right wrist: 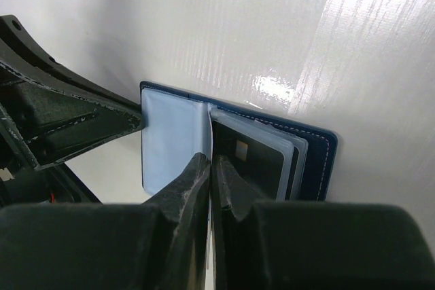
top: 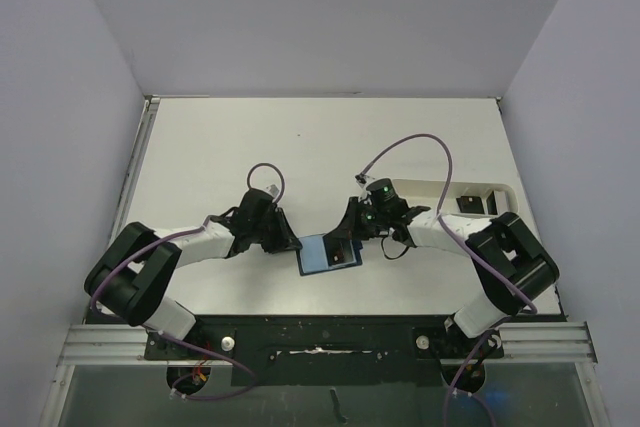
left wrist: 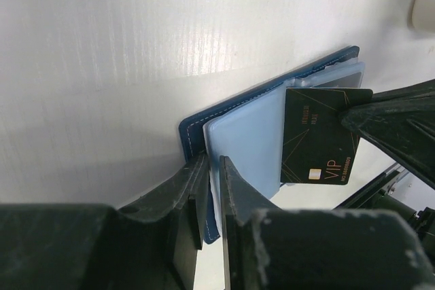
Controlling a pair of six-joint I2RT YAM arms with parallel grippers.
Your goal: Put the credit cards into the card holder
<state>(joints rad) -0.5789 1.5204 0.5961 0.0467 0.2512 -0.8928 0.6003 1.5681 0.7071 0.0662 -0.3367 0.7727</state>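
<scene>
Left gripper [left wrist: 213,176]: my fingers are clamping the left-arm edge of the card holder [left wrist: 251,134]. It is lying open and flat on the table [left wrist: 102,66], between my two arms.

Right gripper [right wrist: 211,170]: my fingers are pressing almost together, pinching one end of the black card [left wrist: 316,137]. The card is held up on edge, slightly askew, at the pale blue inner pockets.

Risks, as I am judging them:
- With the card skewed to the pocket mouth, a push could be buckling a sleeve or jamming a corner.
- If my left pinch is slipping, the holder could be sliding away or folding shut.

Hard to read:
- Whether the card's leading edge is sitting under a sleeve or only on top.
- My right fingers are hiding their own contact point.
- The dark shapes lying in the white tray [top: 508,195] may be more cards; they are too small to confirm.
</scene>
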